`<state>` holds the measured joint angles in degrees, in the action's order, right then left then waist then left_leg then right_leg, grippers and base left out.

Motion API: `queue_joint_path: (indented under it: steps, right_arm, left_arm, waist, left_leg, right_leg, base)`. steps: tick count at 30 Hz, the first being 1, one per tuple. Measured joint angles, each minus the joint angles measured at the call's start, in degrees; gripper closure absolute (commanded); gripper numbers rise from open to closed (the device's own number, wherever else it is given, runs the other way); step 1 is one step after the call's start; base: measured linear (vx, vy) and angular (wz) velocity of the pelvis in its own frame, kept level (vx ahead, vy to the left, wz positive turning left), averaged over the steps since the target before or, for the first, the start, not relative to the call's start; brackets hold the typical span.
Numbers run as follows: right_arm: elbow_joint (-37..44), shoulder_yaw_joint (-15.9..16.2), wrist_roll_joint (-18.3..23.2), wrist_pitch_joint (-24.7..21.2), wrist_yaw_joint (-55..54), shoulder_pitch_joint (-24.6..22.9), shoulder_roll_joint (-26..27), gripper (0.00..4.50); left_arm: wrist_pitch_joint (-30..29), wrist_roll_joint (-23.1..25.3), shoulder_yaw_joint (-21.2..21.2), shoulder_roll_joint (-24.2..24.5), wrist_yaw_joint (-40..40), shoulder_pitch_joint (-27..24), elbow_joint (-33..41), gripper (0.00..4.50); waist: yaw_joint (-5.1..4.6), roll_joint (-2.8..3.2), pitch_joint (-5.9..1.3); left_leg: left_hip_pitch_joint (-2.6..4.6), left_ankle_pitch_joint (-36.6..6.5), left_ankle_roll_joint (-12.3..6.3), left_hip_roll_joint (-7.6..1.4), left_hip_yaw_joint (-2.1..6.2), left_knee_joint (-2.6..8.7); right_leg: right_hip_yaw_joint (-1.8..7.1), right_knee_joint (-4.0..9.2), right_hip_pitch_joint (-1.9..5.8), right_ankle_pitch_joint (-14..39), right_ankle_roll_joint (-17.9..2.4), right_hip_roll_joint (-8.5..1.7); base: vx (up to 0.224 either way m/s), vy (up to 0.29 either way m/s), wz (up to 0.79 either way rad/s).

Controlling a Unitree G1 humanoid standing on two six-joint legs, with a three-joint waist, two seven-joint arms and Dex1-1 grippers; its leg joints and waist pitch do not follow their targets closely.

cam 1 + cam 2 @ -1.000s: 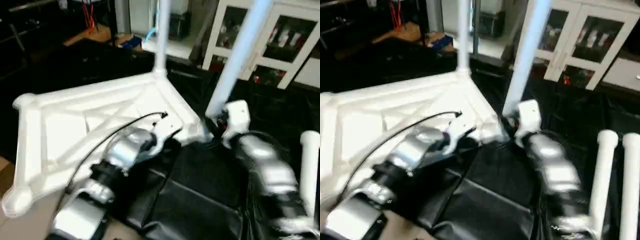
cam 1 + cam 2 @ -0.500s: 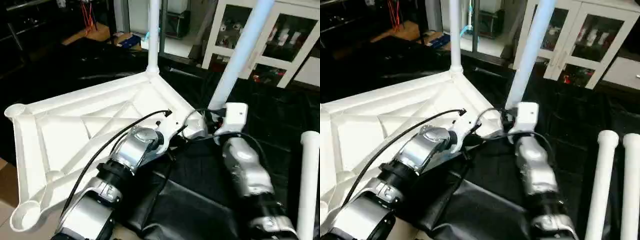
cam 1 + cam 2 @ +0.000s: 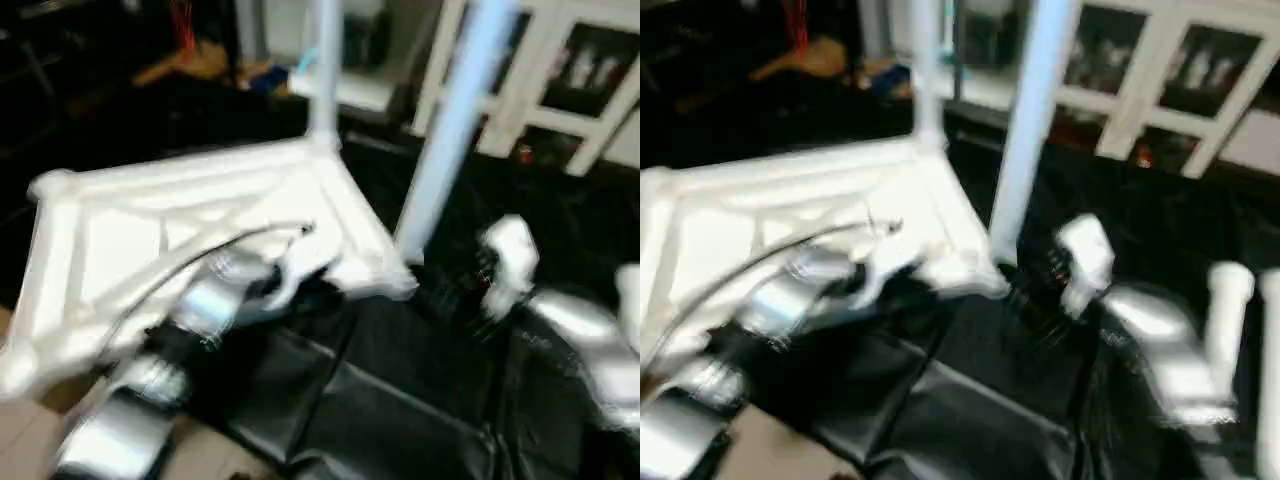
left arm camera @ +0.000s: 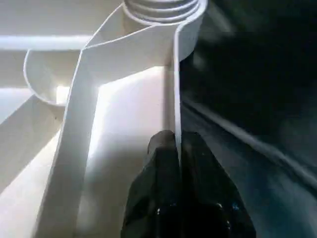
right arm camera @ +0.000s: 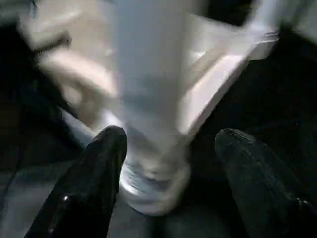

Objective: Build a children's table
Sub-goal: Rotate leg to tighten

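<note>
Black mat, tabletop rim [image 4: 174, 99] between left fingers [image 4: 198, 168]

floor: black sheet [image 3: 400, 400] | back: white glass-door cabinet [image 3: 560, 90]

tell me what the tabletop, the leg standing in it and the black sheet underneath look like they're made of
Tabletop: likely moulded white plastic, thin ribs, smooth, slightly glossy.
Standing leg: seemingly white plastic tube, smooth, with a ridged flared end in the corner socket.
Black sheet: probably vinyl or coated fabric; it creases and shines.
</note>
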<state>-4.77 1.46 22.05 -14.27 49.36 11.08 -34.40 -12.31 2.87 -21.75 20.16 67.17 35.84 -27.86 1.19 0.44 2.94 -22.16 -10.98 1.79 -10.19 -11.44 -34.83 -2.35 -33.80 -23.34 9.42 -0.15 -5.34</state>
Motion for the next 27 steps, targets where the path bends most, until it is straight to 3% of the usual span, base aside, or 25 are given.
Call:
queue_joint_path:
  steps: [4, 7, 10, 15, 23, 27]
  right_arm:
    - [1.2, 1.0, 0.0, -0.9, 4.7, -0.1, -2.0, 1.35]
    - [1.5, 1.8, 0.2, -2.0, 6.8, 0.3, -2.3, 1.35]
    - [1.5, 3.9, 0.8, -3.0, 8.5, 1.5, -1.6, 1.35]
    - [0.8, 7.9, 1.0, -3.1, 11.5, 4.3, 1.3, 1.35]
    - [-6.3, 10.5, -0.9, 0.9, 13.1, 9.1, 7.8, 1.35]
    - [-10.1, 11.7, -2.5, 3.1, 13.1, 11.0, 9.3, 1.35]
  left_arm:
    - [0.2, -0.5, -0.6, 2.4, 2.7, -2.0, 3.1, 4.5]
    - [0.0, -1.8, -0.5, 4.9, 4.3, -4.2, 6.3, 4.5]
    - [-0.1, -2.1, 0.1, 7.0, 4.7, -6.0, 8.7, 4.5]
    - [0.1, -2.1, 1.1, 9.6, 4.5, -8.4, 11.7, 4.5]
    - [-1.2, -2.8, 4.4, 14.8, 4.6, -12.3, 16.7, 4.5]
    - [-2.6, -3.2, 5.3, 16.6, 4.4, -13.8, 19.3, 4.5]
  waist:
    - [-0.15, 0.04, 0.01]
    - [-0.97, 0.0, 0.01]
    - [-1.39, -0.45, 0.06]
    - [-1.82, -1.92, 0.02]
    - [-2.4, -4.71, -0.41]
    - [-2.02, -5.27, -0.41]
  left_leg:
    - [0.12, 0.0, 0.0, 0.05, -0.07, -0.01]
    - [0.2, 0.0, 0.02, 0.03, -0.04, 0.01]
    - [0.25, 0.0, 0.03, -0.05, 0.01, 0.07]
    - [0.24, 0.0, 0.06, -0.14, 0.01, 0.14]
    - [0.27, 0.1, 0.3, -0.14, 0.02, 0.2]
    - [0.25, 0.1, 0.32, -0.14, 0.01, 0.22]
  right_leg:
    - [0.11, -0.03, 0.06, 0.0, 0.0, -0.04]
    - [0.08, -0.17, 0.05, 0.0, 0.0, -0.03]
    - [0.04, -0.3, -0.01, 0.0, 0.0, 0.05]
    - [-0.08, -0.4, -0.14, 0.0, 0.1, 0.07]
    - [-0.07, -0.49, -0.44, 0.0, 0.0, 0.07]
    - [-0.08, -0.53, -0.55, 0.0, 0.0, 0.06]
  base:
    - [0.0, 0.0, 0.0]
    - [0.0, 0.0, 0.0]
    - [0.0, 0.0, 0.0]
    - [0.0, 0.0, 0.0]
    - [0.0, 0.0, 0.0]
    - [0.0, 0.0, 0.0]
